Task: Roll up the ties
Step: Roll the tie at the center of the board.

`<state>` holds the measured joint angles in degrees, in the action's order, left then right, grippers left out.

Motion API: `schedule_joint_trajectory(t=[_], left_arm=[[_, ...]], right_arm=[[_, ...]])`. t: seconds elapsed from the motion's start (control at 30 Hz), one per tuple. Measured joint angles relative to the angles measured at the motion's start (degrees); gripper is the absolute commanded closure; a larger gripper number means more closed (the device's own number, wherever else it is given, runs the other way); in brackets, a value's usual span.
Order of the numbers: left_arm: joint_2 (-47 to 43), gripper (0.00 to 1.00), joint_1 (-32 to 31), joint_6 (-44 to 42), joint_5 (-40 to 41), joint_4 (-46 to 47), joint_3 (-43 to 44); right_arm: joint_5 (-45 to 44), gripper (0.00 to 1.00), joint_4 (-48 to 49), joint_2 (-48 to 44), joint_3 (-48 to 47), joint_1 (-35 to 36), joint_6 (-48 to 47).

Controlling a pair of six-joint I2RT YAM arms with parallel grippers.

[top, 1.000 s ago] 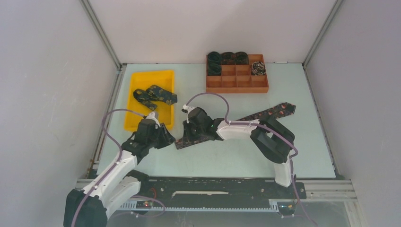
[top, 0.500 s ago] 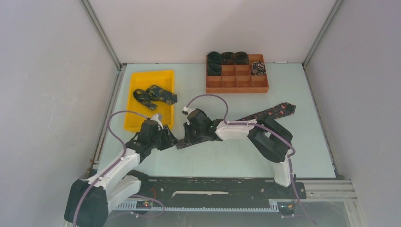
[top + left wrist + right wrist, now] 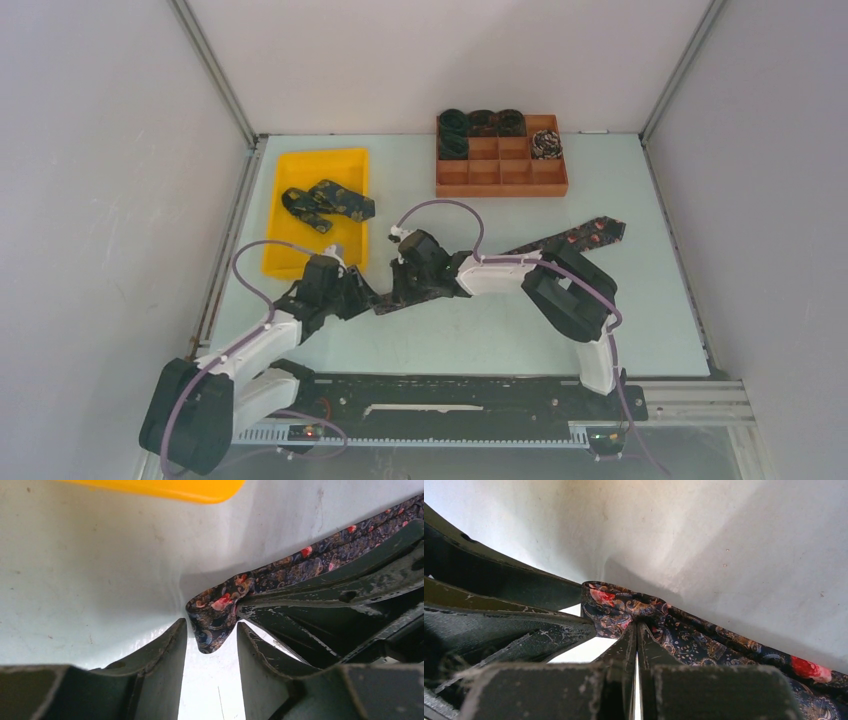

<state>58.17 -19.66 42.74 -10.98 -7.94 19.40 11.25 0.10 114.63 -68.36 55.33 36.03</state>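
A long dark tie with red specks point(image 3: 570, 238) lies across the table from the far right toward the middle. My right gripper point(image 3: 404, 290) is shut on its near end; the wrist view shows the fabric point(image 3: 624, 610) pinched between the closed jaws point(image 3: 637, 627). My left gripper point(image 3: 368, 298) is open just left of that end. In the left wrist view the tie's tip point(image 3: 216, 622) hangs between my open fingertips point(image 3: 211, 630) without being clamped. Several rolled ties point(image 3: 482, 123) sit in the orange tray point(image 3: 500, 178). Another dark tie point(image 3: 325, 202) lies bunched in the yellow bin point(image 3: 300, 250).
The orange compartment tray stands at the back centre. The yellow bin sits at the back left, close to my left arm; its edge shows in the left wrist view point(image 3: 165, 489). Lilac cables point(image 3: 445, 205) loop over both arms. Grey walls enclose the table.
My left gripper has moved right and a little nearer, closing in on the tie's end until the tip sits between its fingers. My right gripper has held still on the tie.
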Motion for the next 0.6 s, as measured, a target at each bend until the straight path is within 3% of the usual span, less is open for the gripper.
schedule_joint_trajectory(t=[0.6], left_arm=[[0.07,0.54,-0.09,11.98,2.29,6.62,-4.83]], right_arm=[[1.55,1.0,3.61,0.55,1.2,-0.61,1.09]])
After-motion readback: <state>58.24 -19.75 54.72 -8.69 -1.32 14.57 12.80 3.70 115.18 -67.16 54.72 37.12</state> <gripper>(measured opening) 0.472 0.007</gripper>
